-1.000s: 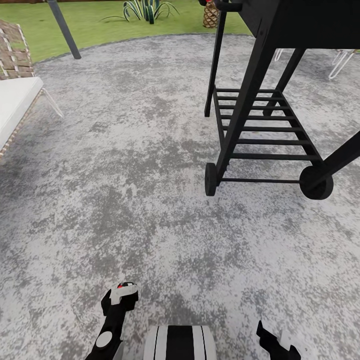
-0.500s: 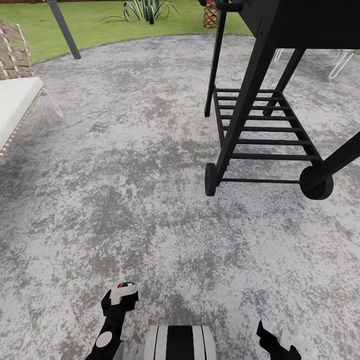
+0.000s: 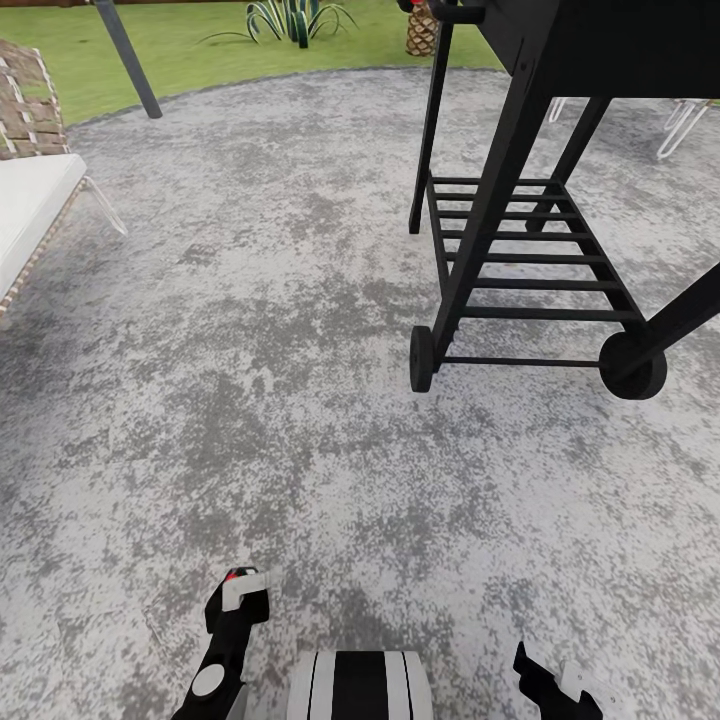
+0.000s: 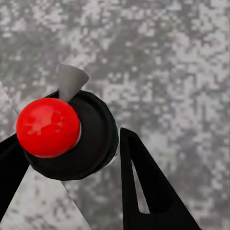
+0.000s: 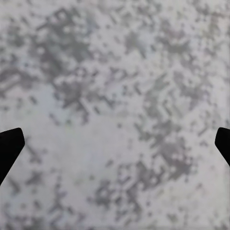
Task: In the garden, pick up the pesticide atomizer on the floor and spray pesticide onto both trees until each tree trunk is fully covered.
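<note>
Holding the spray bottle [image 4: 67, 136] tight matters now; it seems pinched in the left gripper [image 3: 240, 592], at 7 o'clock. The right gripper [image 5: 115, 148] is wide open and empty. The barbecue cart [image 3: 530, 250] at 2 o'clock should be passed widely.

Open grey paving [image 3: 250, 400] stretches ahead of me, free to cross. A black wheeled grill cart [image 3: 520, 260] blocks my right; a white-cushioned lounger [image 3: 30, 210] crowds my left edge.
</note>
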Available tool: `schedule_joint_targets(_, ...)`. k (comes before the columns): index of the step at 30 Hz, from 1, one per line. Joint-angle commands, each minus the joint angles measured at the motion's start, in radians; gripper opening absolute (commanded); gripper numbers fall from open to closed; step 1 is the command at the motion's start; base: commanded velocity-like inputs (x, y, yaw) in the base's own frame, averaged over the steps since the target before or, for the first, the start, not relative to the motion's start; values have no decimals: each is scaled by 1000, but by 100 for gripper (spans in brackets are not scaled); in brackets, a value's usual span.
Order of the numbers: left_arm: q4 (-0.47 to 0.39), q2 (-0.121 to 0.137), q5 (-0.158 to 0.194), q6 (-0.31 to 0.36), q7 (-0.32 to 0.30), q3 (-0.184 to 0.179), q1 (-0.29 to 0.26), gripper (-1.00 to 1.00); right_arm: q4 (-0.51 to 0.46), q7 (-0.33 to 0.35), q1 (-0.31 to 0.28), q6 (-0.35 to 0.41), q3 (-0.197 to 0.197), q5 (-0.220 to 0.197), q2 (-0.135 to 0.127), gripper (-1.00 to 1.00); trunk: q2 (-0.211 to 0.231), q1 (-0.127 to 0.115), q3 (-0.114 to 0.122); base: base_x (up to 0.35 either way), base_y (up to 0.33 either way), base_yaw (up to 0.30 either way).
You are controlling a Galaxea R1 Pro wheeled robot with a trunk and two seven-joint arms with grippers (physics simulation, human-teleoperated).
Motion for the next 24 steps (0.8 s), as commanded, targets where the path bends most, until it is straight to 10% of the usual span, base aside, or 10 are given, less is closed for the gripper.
schedule_joint_targets(1, 1, 1, 5, -3, 6, -4, 0, -100, 0, 2, 0, -4, -1, -9, 1, 100, 0, 0, -1, 0, 0, 0)
schedule_joint_targets(24, 2, -1, 5, -2, 6, -4, 0, -100, 0, 1, 0, -4, -1, -9, 1, 100, 1, -1, 11, 0, 0, 0)
